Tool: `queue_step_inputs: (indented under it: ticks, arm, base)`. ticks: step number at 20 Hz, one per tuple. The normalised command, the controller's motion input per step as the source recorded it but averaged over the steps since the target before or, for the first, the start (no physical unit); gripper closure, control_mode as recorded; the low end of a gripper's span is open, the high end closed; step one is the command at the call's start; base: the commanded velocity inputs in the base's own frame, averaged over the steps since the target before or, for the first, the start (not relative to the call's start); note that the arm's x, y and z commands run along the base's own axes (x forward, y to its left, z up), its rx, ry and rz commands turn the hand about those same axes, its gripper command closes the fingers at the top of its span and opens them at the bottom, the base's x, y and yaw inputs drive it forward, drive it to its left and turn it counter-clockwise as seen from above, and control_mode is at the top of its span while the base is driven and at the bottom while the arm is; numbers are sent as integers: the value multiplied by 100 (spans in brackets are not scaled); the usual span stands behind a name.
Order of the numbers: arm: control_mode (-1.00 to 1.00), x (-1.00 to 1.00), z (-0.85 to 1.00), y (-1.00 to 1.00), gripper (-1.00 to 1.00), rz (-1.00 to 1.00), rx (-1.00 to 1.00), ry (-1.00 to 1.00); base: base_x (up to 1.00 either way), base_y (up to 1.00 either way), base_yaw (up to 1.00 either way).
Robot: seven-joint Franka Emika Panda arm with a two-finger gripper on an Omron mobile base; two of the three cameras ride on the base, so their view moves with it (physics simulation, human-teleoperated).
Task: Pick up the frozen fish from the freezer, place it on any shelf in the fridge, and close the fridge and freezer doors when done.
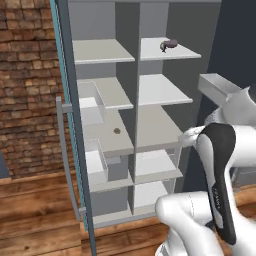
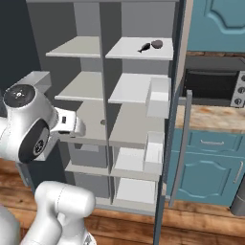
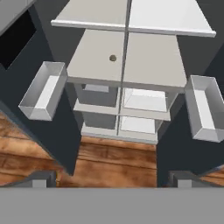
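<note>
The frozen fish (image 2: 143,48) lies on the top shelf of the right-hand column, next to a dark maroon lump (image 2: 156,44); in the left base view the two (image 1: 170,45) read as one small dark shape. Both doors of the slate-blue cabinet stand open. The left door bears a black panel (image 3: 13,41), and the left column is the fridge (image 1: 102,92). The right column is the freezer (image 2: 139,88), and its door has a grey bar handle (image 2: 179,143). My gripper (image 3: 113,179) is open and holds nothing. It hangs in front of the middle shelves, well below the fish.
Grey door bins jut inward on both sides (image 3: 41,92) (image 3: 203,107). A small brown item (image 3: 113,57) sits on the left middle shelf. A brick wall (image 1: 25,85) stands to the left. Blue cabinets and an oven (image 2: 213,86) are to the right, with wooden floor (image 3: 113,162) below.
</note>
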Motion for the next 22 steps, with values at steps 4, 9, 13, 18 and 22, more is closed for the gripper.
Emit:
queue_step_inputs:
  ticks: [4,9,13,18,22]
  arm:
    - [-100,-28,1,100,-100,-14,-2,-28]
    - [-100,-6,0,100,-100,-18,-8,-34]
    - [-100,-3,0,100,-100,-39,-2,-32]
    - [-100,-13,-15,100,-100,-41,0,-30]
    - [-100,53,-12,100,-100,-26,0,-20]
  base:
    - [0,0,0]
    - [0,0,0]
    - [0,0,0]
    - [0,0,0]
    - [0,0,0]
